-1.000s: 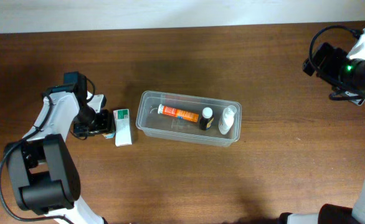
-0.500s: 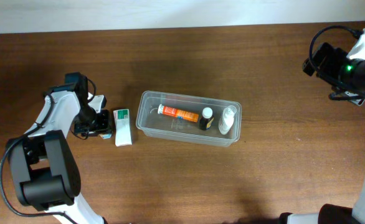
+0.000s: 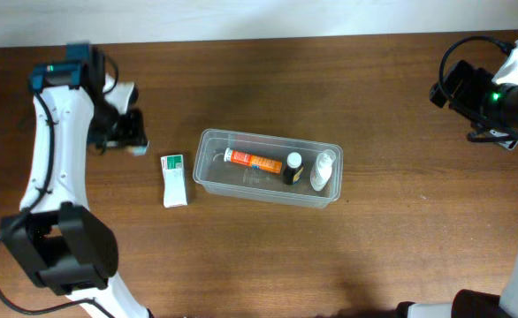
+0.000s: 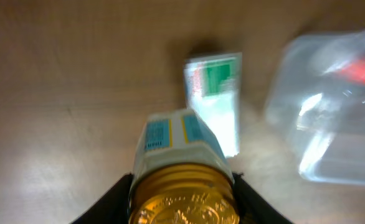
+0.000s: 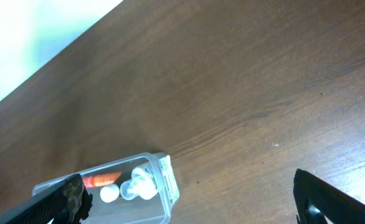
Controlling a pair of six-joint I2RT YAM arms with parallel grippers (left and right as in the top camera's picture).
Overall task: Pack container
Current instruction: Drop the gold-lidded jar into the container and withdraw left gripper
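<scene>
Brown table [image 3: 330, 256] below. Left gripper [image 4: 182, 200] pinches a gold-capped bottle [image 4: 181, 152]; right gripper [image 5: 192, 205] gapes, empty. Dropped early, it could hit the box [image 4: 218, 102] just past the fingers [image 4: 111, 202], missing the container [image 3: 208, 168].

Wooden bench [image 3: 268, 265], dark brown, its grain running lengthwise, filled nearly the whole overhead view. Beyond the far edge lay a pale, whitish strip [image 3: 241, 18]; whether wall or floor could not be told. Lighting was even and diffuse, and shadows on the bench top were soft and short.
</scene>
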